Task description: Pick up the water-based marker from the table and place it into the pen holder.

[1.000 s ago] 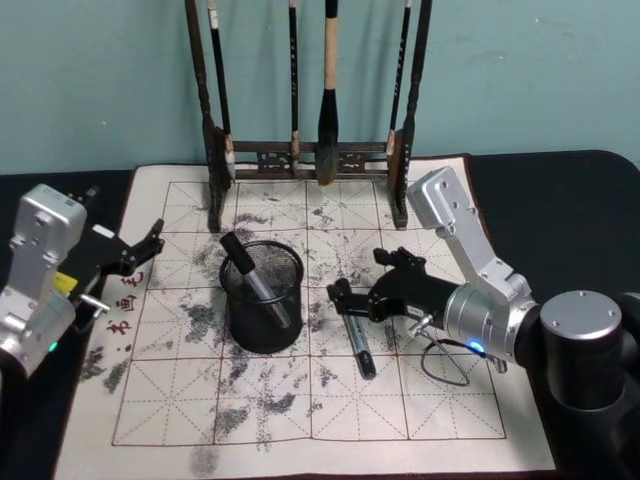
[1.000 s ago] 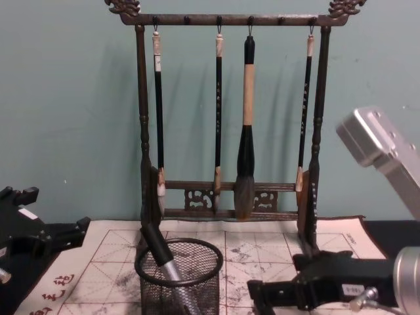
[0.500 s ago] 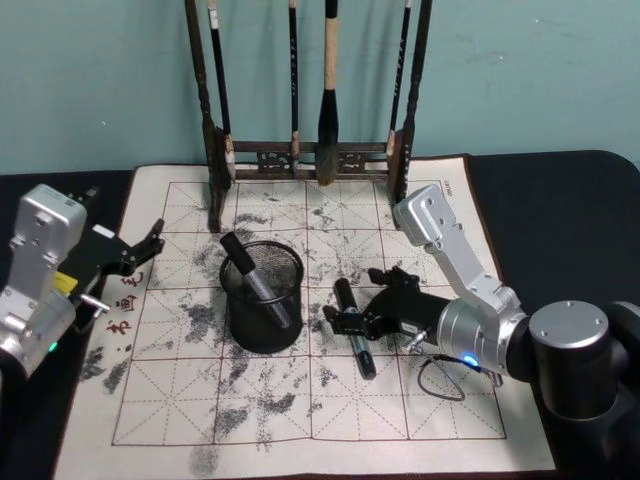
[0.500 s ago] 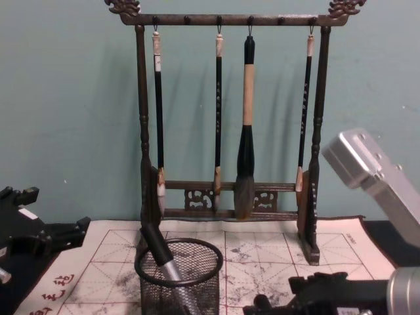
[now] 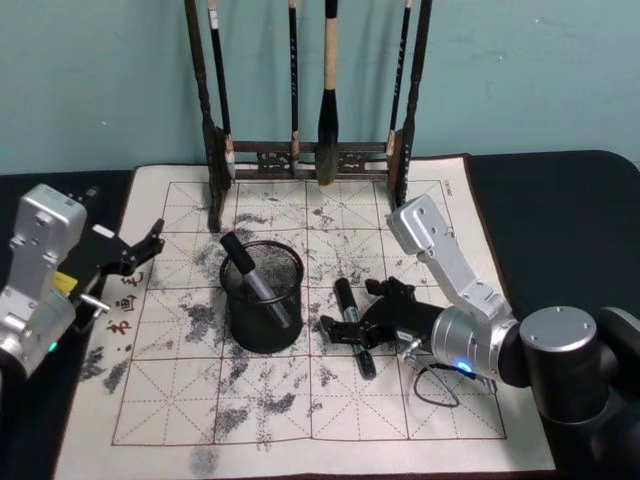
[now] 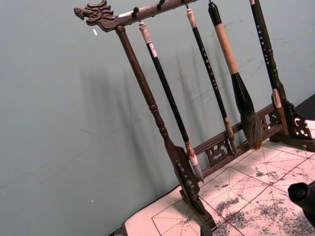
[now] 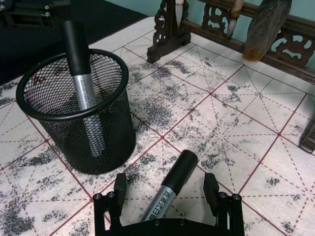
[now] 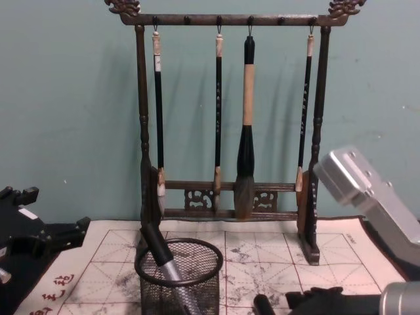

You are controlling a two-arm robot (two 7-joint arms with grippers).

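Two spread fingers of your right gripper (image 7: pixel 165 186) straddled the water-based marker (image 5: pixel 346 298), lying on the mat (image 5: pixel 440 400) beside the pen holder (image 5: pixel 250 325); closing off-centre could have rolled it away. Your left gripper (image 5: pixel 130 262) idled at the mat's left edge.

I work at what looks like a calligraphy corner set up in a lab rather than a lived-in study. A carved wooden rack (image 8: pixel 230 20) hangs four brushes (image 8: pixel 246 151) before a bare teal wall (image 5: pixel 100 80). A gridded mat (image 5: pixel 400 400), blotched with ink and marked with red characters, covers a black desk (image 5: pixel 560 200). A mesh pen holder (image 5: pixel 262 300) stands on the mat.
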